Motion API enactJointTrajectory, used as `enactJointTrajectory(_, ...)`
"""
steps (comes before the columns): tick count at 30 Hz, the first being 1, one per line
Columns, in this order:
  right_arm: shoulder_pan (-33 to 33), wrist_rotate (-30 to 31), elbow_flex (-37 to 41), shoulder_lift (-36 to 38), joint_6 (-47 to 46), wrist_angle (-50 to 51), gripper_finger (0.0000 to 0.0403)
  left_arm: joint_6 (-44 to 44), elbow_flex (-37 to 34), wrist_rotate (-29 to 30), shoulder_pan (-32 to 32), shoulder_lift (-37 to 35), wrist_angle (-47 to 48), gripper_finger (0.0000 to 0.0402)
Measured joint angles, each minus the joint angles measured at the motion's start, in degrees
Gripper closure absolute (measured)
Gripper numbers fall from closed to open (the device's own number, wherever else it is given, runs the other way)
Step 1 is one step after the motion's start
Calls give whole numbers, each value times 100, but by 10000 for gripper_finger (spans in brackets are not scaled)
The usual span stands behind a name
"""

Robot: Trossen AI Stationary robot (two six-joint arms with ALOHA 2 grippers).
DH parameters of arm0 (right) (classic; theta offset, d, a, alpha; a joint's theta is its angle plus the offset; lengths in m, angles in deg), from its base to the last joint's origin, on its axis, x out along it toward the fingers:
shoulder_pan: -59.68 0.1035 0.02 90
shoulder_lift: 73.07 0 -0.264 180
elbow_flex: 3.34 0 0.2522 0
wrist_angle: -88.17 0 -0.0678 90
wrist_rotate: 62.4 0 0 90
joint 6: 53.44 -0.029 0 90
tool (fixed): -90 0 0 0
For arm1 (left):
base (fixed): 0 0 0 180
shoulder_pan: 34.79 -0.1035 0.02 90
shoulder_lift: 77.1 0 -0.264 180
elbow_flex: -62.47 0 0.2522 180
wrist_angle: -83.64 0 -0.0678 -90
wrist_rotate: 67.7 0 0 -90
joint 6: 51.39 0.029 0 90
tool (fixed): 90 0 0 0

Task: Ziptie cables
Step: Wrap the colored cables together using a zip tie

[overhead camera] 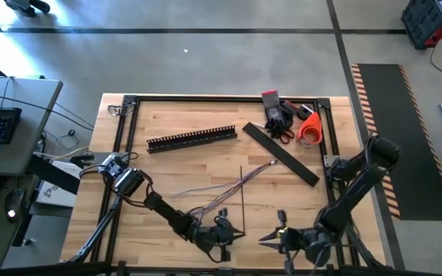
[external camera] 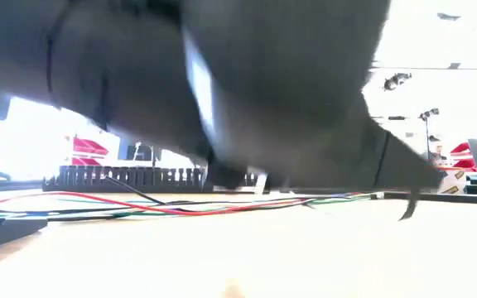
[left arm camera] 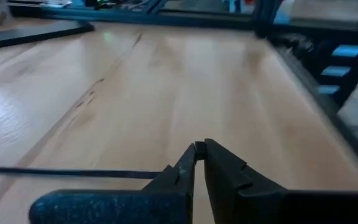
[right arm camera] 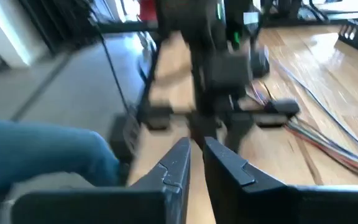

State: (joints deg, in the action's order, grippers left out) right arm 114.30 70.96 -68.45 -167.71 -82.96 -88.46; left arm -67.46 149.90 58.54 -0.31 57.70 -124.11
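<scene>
- Lying splayed across the middle of the table, the cables (overhead camera: 232, 186) run their long axis from the near left, by the left gripper, to the far right, where they come together in a small white connector by the flat black strip (overhead camera: 280, 152).
- A thin black ziptie (overhead camera: 242, 198) lies straight, near to far, crossing the cables.
- The surface is a light wooden table (overhead camera: 183, 165) inside a black frame; a slotted black rail (overhead camera: 192, 139) lies at the far left, scissors (overhead camera: 279, 127) and an orange tape roll (overhead camera: 310, 129) at the far right; grey floor lies beyond.
- The left gripper (left arm camera: 199, 149) sits low at the near edge, fingers closed together, pinching the ziptie's near end.
- The right gripper (right arm camera: 196, 148) is moving at the near right, fingers almost together, holding nothing.
</scene>
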Motion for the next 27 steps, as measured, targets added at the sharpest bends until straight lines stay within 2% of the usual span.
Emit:
enactJointTrajectory(9,-376,-193,0,-1346,450,-200,288,-380,11,-301,-7,-180,-55,400)
enactJointTrajectory(13,-500,-459,0,-1752,596,-489,273,-445,11,-308,-7,-180,-40,400)
enactJointTrajectory(19,-679,-432,0,-2152,772,-1181,288,-509,11,-315,-7,-183,-13,401)
enactJointTrajectory(27,-752,-292,0,-2187,758,-1219,355,-641,20,-418,-11,-191,59,401)
